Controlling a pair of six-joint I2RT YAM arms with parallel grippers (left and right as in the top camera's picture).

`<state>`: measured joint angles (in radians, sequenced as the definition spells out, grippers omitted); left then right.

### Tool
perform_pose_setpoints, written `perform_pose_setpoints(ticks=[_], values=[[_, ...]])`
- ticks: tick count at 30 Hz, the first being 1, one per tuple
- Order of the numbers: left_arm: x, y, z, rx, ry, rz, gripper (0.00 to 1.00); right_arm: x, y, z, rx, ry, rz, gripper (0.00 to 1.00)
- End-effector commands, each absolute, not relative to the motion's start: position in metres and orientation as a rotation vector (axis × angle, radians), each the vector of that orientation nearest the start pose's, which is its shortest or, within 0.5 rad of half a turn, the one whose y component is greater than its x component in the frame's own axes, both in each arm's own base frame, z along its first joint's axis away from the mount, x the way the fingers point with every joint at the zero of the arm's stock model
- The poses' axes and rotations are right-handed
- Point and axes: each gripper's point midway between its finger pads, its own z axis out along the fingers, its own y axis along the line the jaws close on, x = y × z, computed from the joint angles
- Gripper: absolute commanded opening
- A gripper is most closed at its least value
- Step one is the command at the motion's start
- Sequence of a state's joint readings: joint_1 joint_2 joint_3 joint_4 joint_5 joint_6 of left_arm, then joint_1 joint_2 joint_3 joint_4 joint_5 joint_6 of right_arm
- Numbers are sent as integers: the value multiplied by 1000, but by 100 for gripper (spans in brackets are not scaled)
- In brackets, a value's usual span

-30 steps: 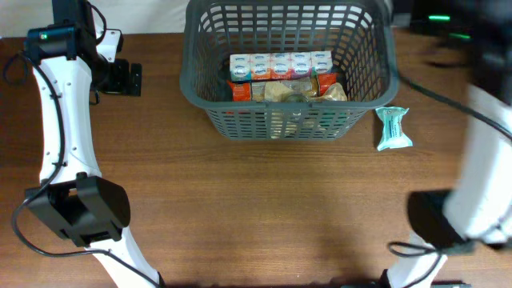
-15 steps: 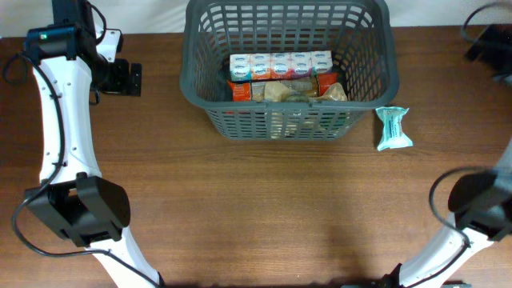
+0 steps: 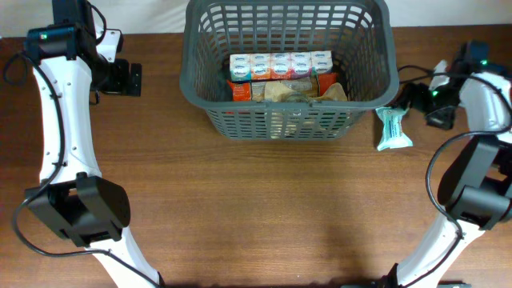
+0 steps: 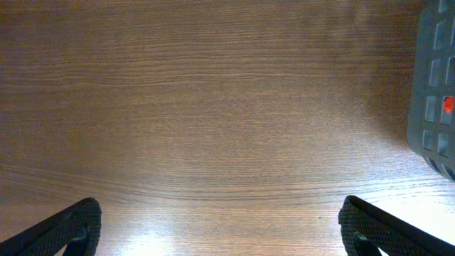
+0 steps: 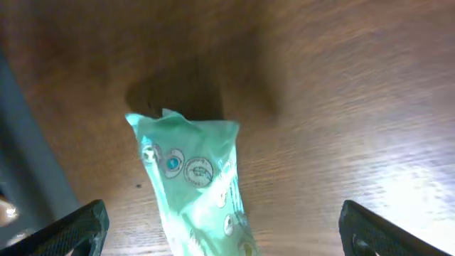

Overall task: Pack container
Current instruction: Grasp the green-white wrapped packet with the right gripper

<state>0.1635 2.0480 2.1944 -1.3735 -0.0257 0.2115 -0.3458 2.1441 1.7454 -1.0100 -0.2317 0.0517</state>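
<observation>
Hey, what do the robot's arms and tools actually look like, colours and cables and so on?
Both the left arm and right arm have white tubular links, chunky black joints, thin black cables and a small green light. Each tool's fingers are black with a textured surface.

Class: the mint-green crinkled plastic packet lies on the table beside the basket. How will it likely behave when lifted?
The mint-green crinkled plastic packet probably flexes rather than staying stiff: its sealed end looks creased and flared. Lying flat on the brown wooden table, it seems unlikely to roll. Its glossy film may slip.
</observation>
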Motion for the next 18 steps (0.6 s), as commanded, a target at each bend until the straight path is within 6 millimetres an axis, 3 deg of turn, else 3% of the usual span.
perform_pose_setpoints(ticks=[1,4,11,15,18], values=[[450,79,212,33,2805,108,99,429,-105,39,438,2924,335,98],[450,79,212,33,2805,108,99,427,-102,29,428,2928,337,97],[450,79,212,33,2805,108,99,423,-99,12,427,2922,346,82],[450,79,212,33,2805,108,99,423,-97,11,435,2918,358,60],[450,79,212,33,2805,108,99,424,-94,11,427,2920,364,51]])
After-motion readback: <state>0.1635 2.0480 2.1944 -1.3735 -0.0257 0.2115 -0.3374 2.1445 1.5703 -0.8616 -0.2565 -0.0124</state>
